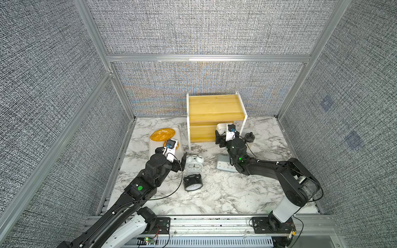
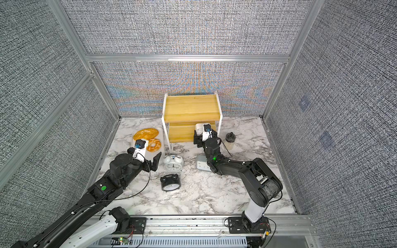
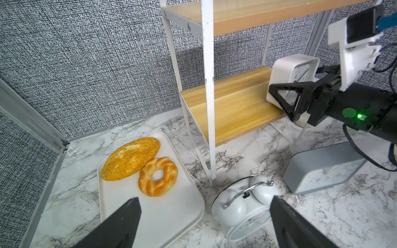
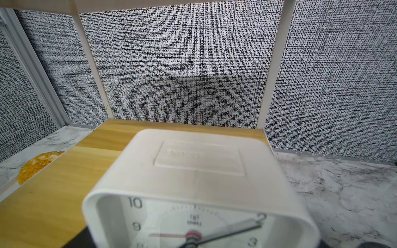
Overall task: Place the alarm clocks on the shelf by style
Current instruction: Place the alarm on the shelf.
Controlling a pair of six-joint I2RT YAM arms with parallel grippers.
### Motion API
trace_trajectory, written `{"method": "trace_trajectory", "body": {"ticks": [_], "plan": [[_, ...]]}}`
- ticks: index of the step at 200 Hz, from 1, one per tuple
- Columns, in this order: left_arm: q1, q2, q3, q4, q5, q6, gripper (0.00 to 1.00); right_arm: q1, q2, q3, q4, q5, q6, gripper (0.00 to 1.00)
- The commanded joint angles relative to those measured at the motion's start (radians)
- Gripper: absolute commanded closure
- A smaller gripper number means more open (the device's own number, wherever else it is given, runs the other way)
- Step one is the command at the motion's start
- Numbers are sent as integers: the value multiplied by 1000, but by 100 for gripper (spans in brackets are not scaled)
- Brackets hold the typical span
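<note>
Shelf: we find the two-tier rack of yellowish wooden boards in a thin white frame point(image 1: 214, 107) at the counter's back edge.
Lower board point(image 3: 232, 107): the small white square alarm clock point(image 3: 290, 68) is over its right front corner.
Right gripper point(image 3: 294, 78): fingers clasp that clock's sides.
Left gripper point(image 3: 205, 200): fingers spread wide, holding nothing, beside the white round twin-bell clock point(image 1: 194, 164).
Tray: the white rectangular tray point(image 3: 171, 214), near the counter's left edge, carries a seeded oval loaf point(image 3: 131, 158) touching a twisted ring bun point(image 3: 158, 176).
Jar: a clear jar with black lid point(image 1: 249, 137) stands by the shelf's right leg; we cannot make out its contents.
Counter: white grey-veined marble counter point(image 1: 214, 199); the black round twin-bell clock point(image 1: 193, 182) lies towards its front edge and the wide grey rectangular clock point(image 1: 223, 166) under the right arm.
Room: grey woven wall panels point(image 1: 193, 28).
</note>
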Motion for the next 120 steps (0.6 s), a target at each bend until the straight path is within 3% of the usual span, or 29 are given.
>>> {"method": "trace_trajectory", "body": {"ticks": [1, 120], "plan": [[3, -1, -2, 3, 1, 2, 0, 1, 2, 9, 9, 7, 10, 29], [3, -22, -13, 2, 0, -1, 0, 22, 67, 49, -47, 65, 17, 23]]}}
